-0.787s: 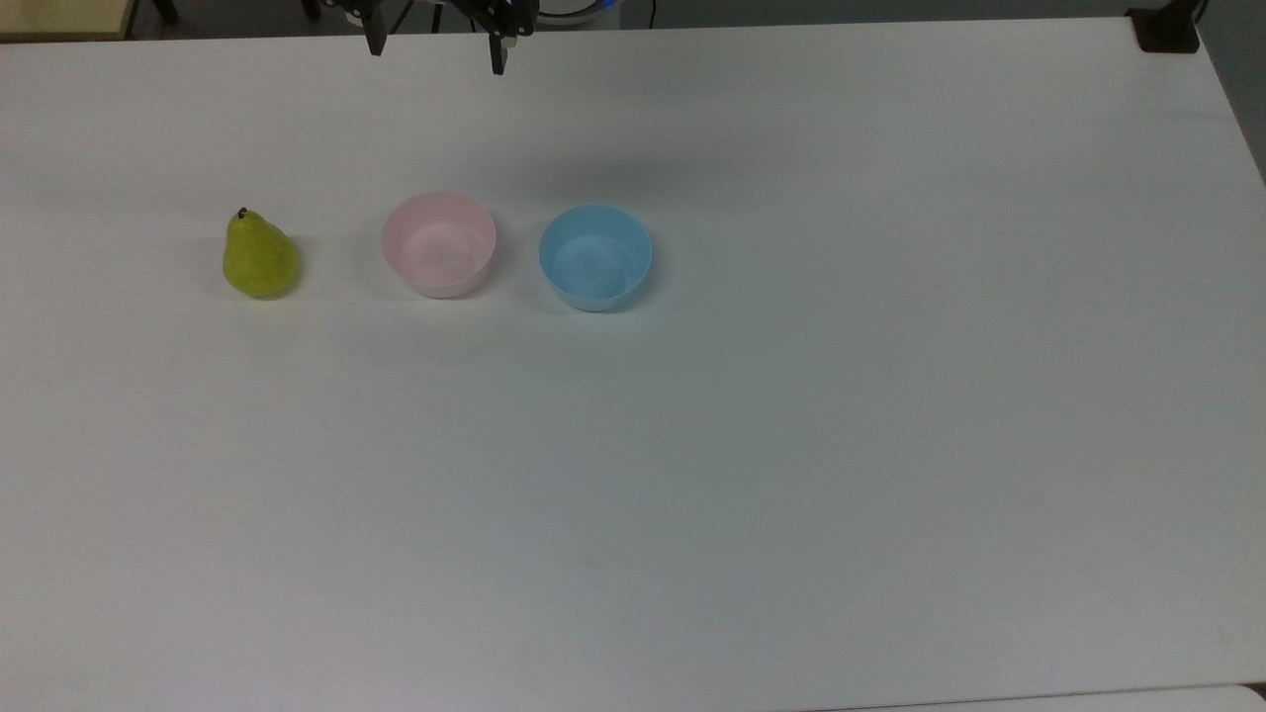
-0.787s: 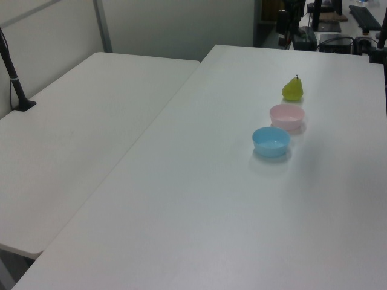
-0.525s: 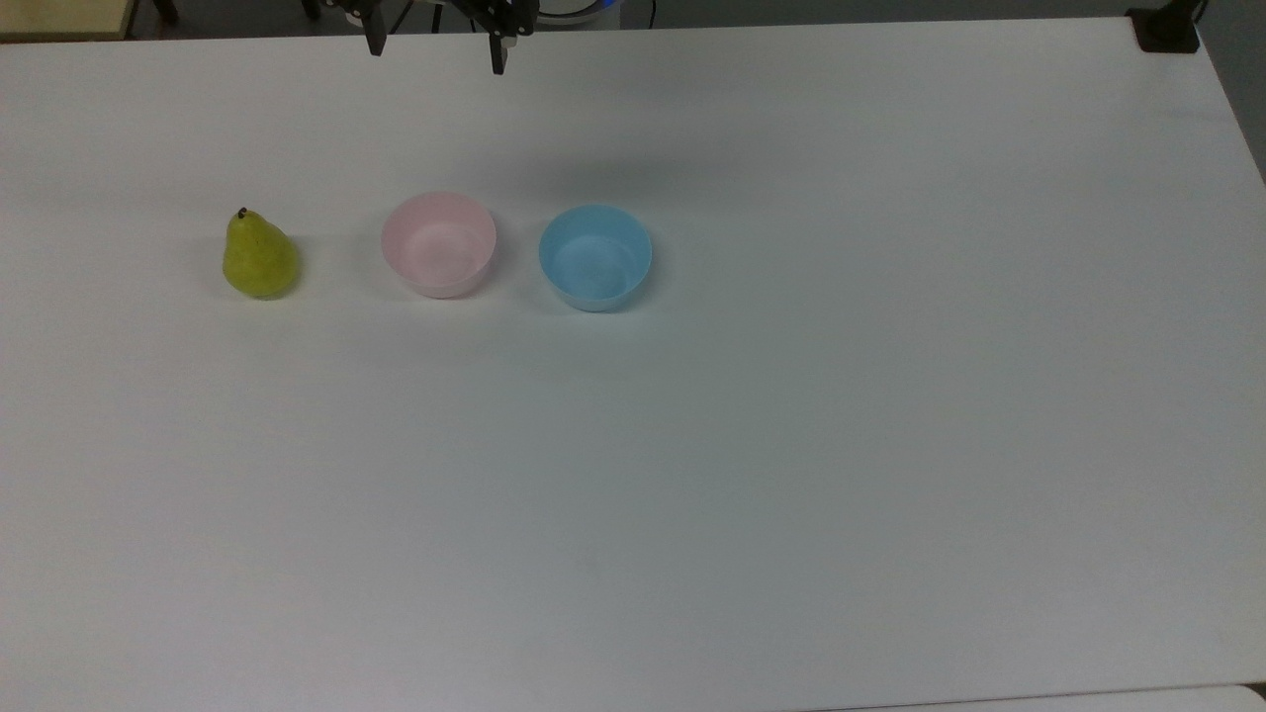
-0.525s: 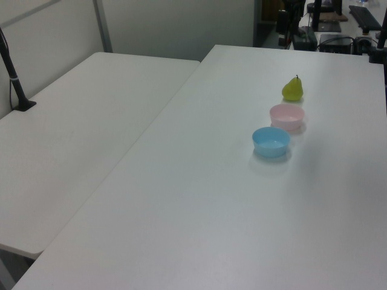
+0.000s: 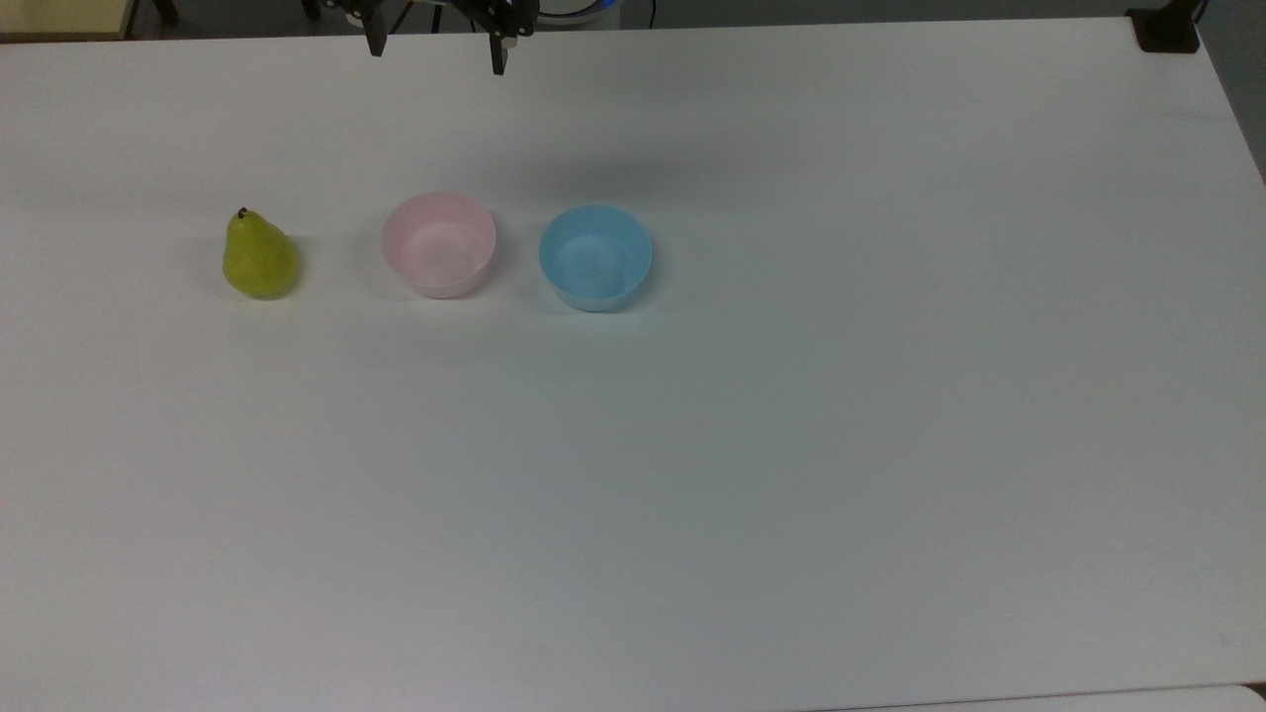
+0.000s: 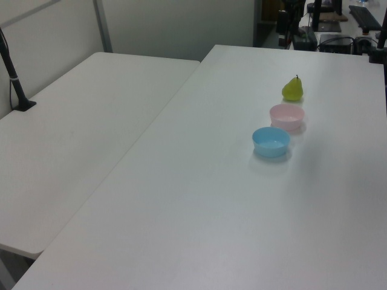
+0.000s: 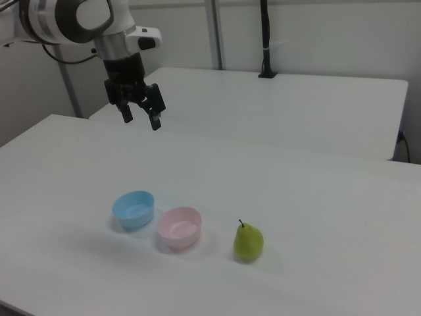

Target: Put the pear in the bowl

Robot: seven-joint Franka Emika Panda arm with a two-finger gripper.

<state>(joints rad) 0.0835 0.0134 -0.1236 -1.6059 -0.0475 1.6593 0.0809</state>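
The yellow-green pear (image 5: 258, 258) (image 6: 292, 89) (image 7: 248, 241) stands upright on the white table, stem up. To the top view's right of it sits the pale pink bowl (image 5: 439, 244) (image 6: 286, 116) (image 7: 179, 227), with nothing in it. My gripper (image 5: 436, 54) (image 7: 141, 119) hangs high above the table, far from both, at the top view's upper edge. Its two black fingers are spread wide and hold nothing.
A light blue bowl (image 5: 595, 257) (image 6: 270, 142) (image 7: 133, 209) sits beside the pink one, away from the pear. A second white table (image 6: 72, 133) adjoins this one. A black post (image 6: 13, 75) is clamped at its far side.
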